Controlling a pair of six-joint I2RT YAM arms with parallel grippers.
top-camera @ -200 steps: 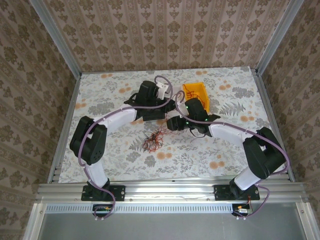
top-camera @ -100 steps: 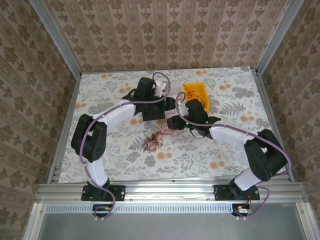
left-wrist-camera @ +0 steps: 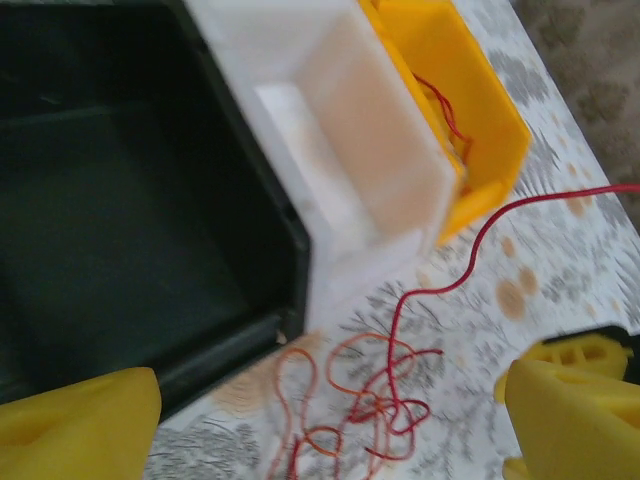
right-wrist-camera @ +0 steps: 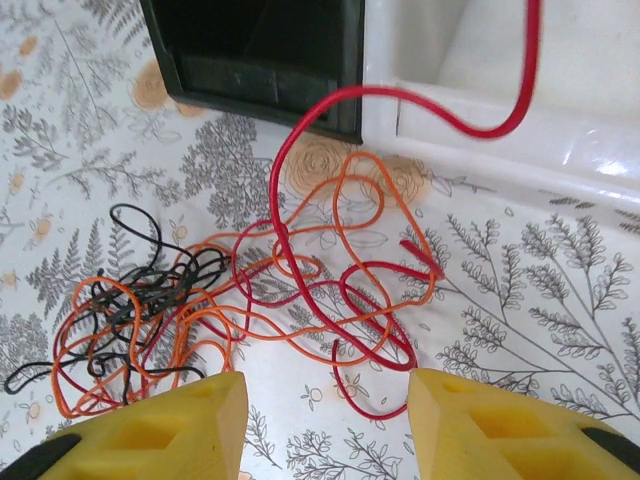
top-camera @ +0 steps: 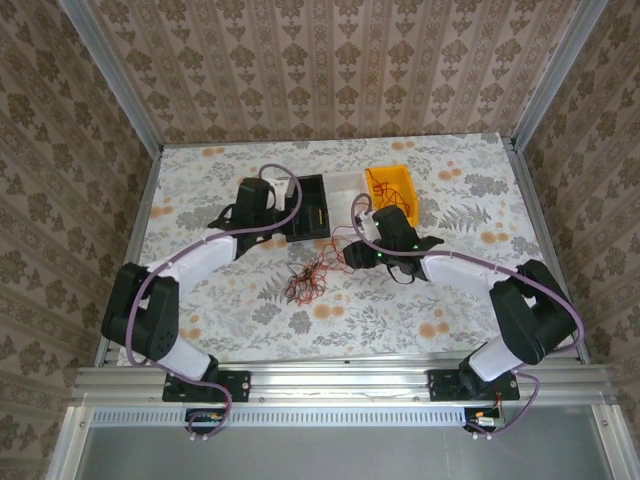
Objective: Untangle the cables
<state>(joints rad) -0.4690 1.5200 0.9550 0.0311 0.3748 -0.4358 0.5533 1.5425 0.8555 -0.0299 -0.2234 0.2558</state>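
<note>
The cables [top-camera: 305, 280] lie in a loose tangle mid-bench [top-camera: 400, 320]. Over them the right fingers [right-wrist-camera: 150, 430] hang parted, pinching nothing. The left fingers [left-wrist-camera: 80, 425] are spread wide by the black bin [left-wrist-camera: 120, 220]. Beyond sit a white bin [left-wrist-camera: 350, 120] and a yellow bin [left-wrist-camera: 495, 150].

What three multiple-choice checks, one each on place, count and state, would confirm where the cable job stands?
1. The cables lie mainly: A inside a bin; B on the table before the bins; C over an arm.
2. Bins on the table: A two; B three; C four.
3. The left gripper is: A open, empty; B shut on a cable; C shut on a bin.
Key: B, tangle sits on the tabletop; B, black bin, white bin, yellow bin; A, jaws wide apart, nothing between.
</note>
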